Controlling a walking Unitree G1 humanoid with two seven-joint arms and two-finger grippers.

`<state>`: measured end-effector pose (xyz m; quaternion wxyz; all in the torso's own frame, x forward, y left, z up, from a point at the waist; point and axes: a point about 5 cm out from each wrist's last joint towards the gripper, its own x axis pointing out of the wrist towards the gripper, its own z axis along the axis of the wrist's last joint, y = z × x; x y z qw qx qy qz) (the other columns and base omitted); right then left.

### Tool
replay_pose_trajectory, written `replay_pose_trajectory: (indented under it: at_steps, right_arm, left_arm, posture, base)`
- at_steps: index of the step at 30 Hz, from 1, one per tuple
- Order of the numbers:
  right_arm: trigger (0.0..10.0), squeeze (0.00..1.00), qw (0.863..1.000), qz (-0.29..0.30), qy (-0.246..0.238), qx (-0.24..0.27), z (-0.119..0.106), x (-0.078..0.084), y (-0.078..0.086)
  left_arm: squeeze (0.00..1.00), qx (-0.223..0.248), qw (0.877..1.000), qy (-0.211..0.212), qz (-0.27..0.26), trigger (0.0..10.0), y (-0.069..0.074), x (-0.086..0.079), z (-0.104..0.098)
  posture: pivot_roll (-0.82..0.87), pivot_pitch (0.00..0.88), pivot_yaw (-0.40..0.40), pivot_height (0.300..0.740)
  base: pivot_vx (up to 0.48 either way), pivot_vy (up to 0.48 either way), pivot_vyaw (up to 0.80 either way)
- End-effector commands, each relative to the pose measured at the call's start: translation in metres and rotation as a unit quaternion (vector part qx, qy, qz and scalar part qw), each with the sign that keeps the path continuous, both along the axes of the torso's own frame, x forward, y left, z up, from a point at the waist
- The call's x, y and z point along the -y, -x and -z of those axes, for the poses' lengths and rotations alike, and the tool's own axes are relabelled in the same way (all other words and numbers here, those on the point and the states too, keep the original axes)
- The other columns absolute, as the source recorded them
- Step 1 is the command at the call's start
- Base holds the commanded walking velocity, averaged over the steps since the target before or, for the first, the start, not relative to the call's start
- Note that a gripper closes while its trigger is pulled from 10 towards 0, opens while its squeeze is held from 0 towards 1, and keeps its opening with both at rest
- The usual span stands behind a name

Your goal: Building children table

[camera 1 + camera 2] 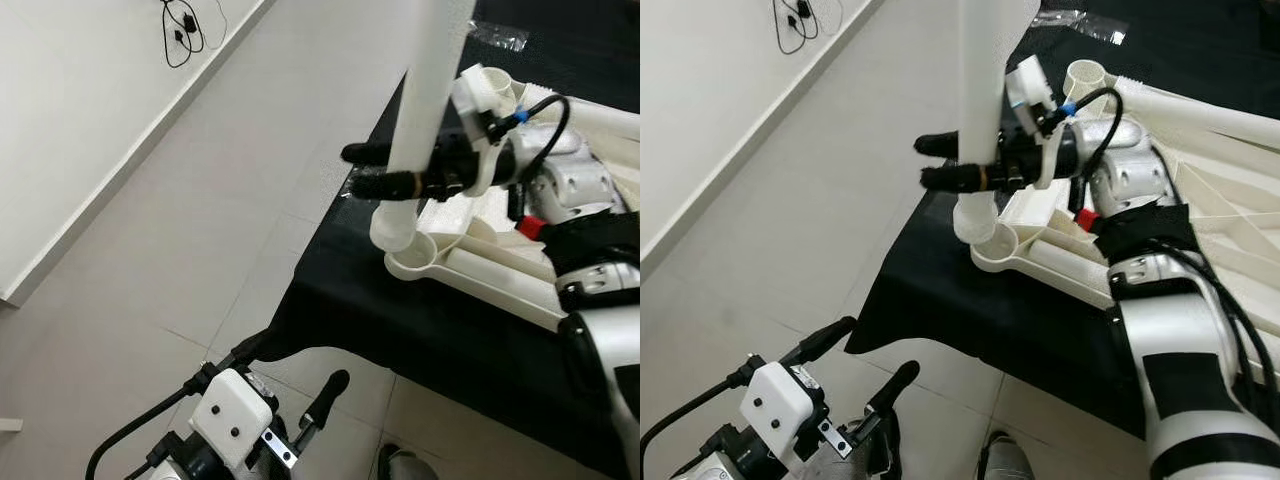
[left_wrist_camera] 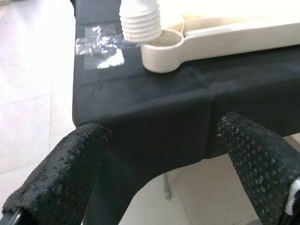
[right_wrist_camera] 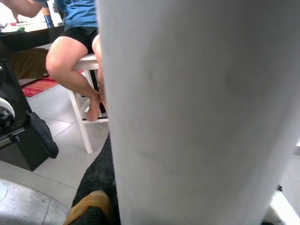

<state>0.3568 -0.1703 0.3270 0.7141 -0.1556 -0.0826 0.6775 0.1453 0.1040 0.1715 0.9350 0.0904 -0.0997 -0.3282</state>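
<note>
A black cloth [image 1: 420,320] covers the work surface, where the white tabletop [image 1: 1200,160] of a children's table lies underside up, its ribs and corner sockets exposed. The right gripper [image 1: 385,168] is clamped around a white table leg [image 1: 425,95], held nearly upright with its threaded end [image 2: 139,26] just beside and slightly above the round corner socket [image 1: 412,258] nearest the cloth's edge. By the look of it, the leg is not yet seated or screwed in; lining it up over the socket and turning it home remain, and no other leg can be seen fitted. The left gripper [image 1: 865,365] is held just above table height, in front of the table's edge, fingers spread, holding nothing. A seated person's legs [image 3: 77,65] appear in the right wrist view.
</note>
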Motion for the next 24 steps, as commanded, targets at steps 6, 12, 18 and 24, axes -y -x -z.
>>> replay_pose_trajectory:
  at_steps: [6, 12, 18, 24]
  right_arm:
    - [10.0, 0.00, 0.999, -0.026, -0.012, 0.019, -0.008, 0.007, 0.010]
    - [10.0, 0.00, 0.999, -0.040, -0.010, 0.035, -0.009, 0.009, 0.021]
    - [10.0, 0.00, 0.998, -0.043, 0.003, 0.046, -0.009, 0.011, 0.026]
    - [10.0, 0.00, 0.996, -0.052, 0.027, 0.060, -0.012, 0.010, 0.035]
  left_arm:
    - [0.00, -0.017, 1.000, -0.010, 0.007, 10.0, 0.004, -0.002, 0.004]
    - [0.00, -0.018, 1.000, -0.013, 0.010, 10.0, 0.001, -0.004, 0.004]
    - [0.00, -0.018, 1.000, -0.013, 0.010, 10.0, 0.000, -0.006, 0.004]
    - [0.00, -0.017, 1.000, -0.013, 0.013, 10.0, 0.000, -0.006, 0.004]
  posture:
    - [0.11, 0.374, 0.050, 0.740]
    - [0.11, 0.374, 0.066, 0.740]
    - [0.10, 0.378, 0.075, 0.740]
    - [0.10, 0.378, 0.080, 0.740]
  base:
    - [0.000, 0.000, 0.00]
    - [0.000, 0.000, 0.00]
    - [0.000, 0.000, 0.00]
    - [0.000, 0.000, 0.00]
